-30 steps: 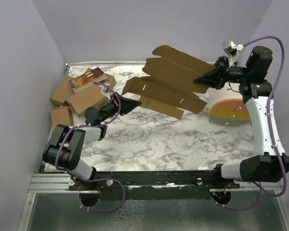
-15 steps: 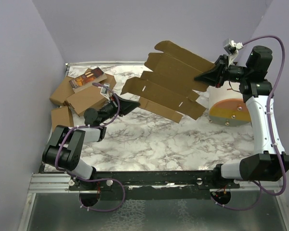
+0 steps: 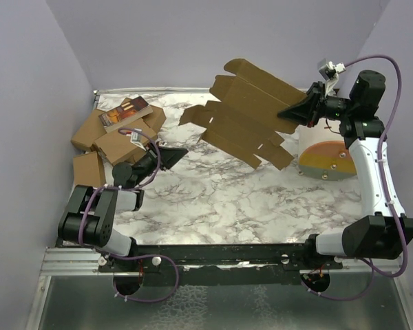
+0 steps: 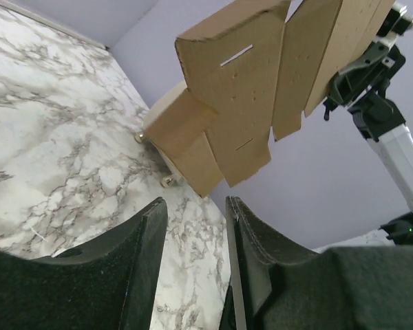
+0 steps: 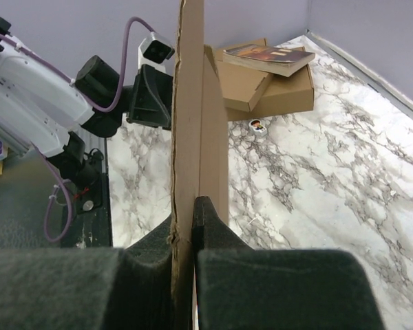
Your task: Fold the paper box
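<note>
The paper box point(image 3: 248, 110) is a flat brown die-cut sheet with flaps and slots, hanging tilted in the air above the back of the table. My right gripper point(image 3: 283, 114) is shut on its right edge. In the right wrist view the sheet point(image 5: 193, 103) stands edge-on, pinched between the fingers of the right gripper point(image 5: 189, 206). My left gripper point(image 3: 179, 151) sits low over the marble, left of and below the sheet, apart from it. Seen from the left wrist, the left gripper point(image 4: 196, 203) is open with only table between its fingers, and the sheet point(image 4: 241, 103) hangs ahead.
A heap of brown cartons point(image 3: 113, 137) with a book point(image 3: 124, 112) on top lies at the back left. A white cylinder with an orange rim point(image 3: 325, 155) stands at the right, under the right arm. A small round item point(image 5: 257, 124) lies near the heap.
My left gripper has opened and drawn back to the left. The sheet still hangs from the right gripper, at about the same height.
</note>
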You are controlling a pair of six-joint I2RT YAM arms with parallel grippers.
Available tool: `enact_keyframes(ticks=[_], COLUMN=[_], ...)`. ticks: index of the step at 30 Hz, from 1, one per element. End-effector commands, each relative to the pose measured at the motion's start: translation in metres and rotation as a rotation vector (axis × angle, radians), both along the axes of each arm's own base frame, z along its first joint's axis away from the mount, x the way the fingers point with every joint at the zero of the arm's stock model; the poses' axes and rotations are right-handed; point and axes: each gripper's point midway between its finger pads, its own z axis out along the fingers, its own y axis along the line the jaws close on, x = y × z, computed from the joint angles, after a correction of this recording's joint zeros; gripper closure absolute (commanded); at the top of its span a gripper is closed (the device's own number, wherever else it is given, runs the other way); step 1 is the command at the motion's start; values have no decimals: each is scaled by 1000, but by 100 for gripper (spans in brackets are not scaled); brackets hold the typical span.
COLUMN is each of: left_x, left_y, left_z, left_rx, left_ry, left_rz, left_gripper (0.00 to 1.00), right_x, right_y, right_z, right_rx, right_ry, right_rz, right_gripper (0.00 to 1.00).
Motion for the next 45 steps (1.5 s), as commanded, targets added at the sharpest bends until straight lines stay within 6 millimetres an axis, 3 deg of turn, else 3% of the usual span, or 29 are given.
enact_keyframes(ticks=[1,8,13,19,23,31,37,40,45], left_x=[-17,-25,-30,-30,-34,-41,-17,-9,4], left_y=[25,29,22,22,21,4,19,31,29], left_z=[51,45,44,68,74,57,89,109,120], left_rx=[-71,-34,3,70,102,146,317,371,421], left_ry=[-269,-293,-315,-369,-387,-359,-369,-365,-373], left_rz=[126,191,197,208,208,190,323,382,322], left_gripper=[54,44,44,44,44,44,46,54,59], right_x=[-2,2,3,9,1,2,-2,-5,-13], right_y=[-2,-3,-3,-8,-5,-4,-7,-8,-6], right_z=[3,2,2,-7,-10,-9,-21,-31,-38], right_rx=[14,29,32,-33,-1,4,-92,-118,-122], right_ry=[-7,24,30,-47,-23,-12,-162,-202,-242], right_rz=[0,-26,-35,-76,-40,-33,-12,2,57], right_gripper=[99,99,99,99,99,99,99,99,99])
